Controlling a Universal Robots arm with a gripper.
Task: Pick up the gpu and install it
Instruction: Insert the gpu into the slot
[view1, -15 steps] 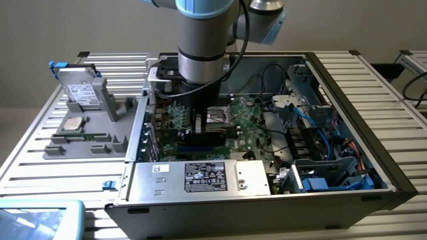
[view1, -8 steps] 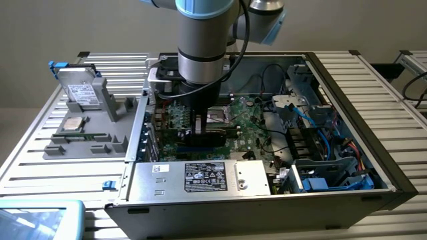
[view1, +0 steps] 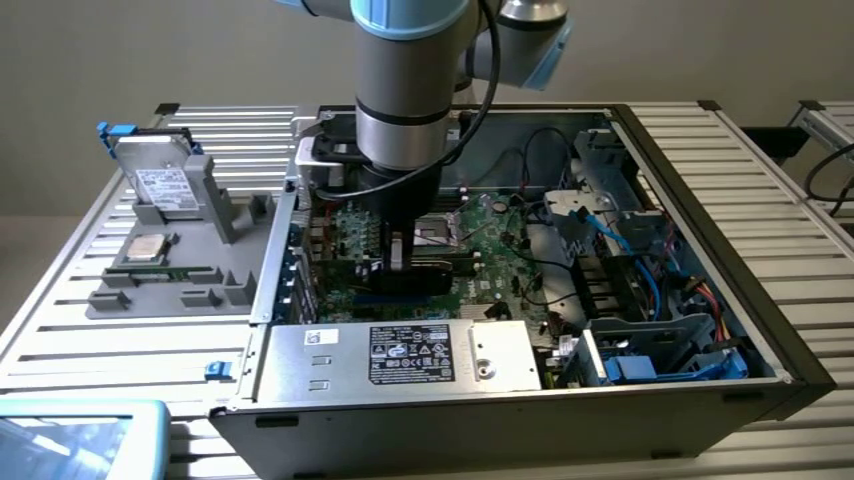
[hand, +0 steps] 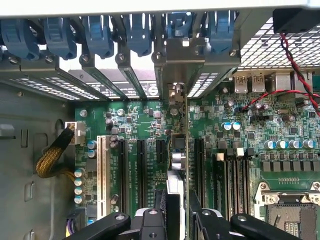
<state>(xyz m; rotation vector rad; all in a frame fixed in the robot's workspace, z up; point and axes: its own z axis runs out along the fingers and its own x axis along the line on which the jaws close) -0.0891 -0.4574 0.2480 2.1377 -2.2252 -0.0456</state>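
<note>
We are looking first at the silver slatted metal table, which is carrying the open dark-grey computer case. At the exterior view's left, a grey fixture tray is holding a silver hard drive with a white label. The grey and blue robot arm is standing down into the case over the green motherboard, far of the silver power-supply box. The gpu, a flat card with a green board and a black cooler, is hanging directly beneath the black gripper. The fingers are pinching it from both flat faces. In the wrist view we are seeing the card edge-on, standing on its long edge between the gripper's two fingers. Its long axis is running away from the fingers toward the case's rear bracket openings under the blue plastic clips. That axis is lying parallel to the long black expansion slots just beside it. We are judging that the card is lined up over a slot, but we cannot tell whether its contact edge is touching or seated. Room is looking tight, with slots close on both sides and red and black wires nearby.
</note>
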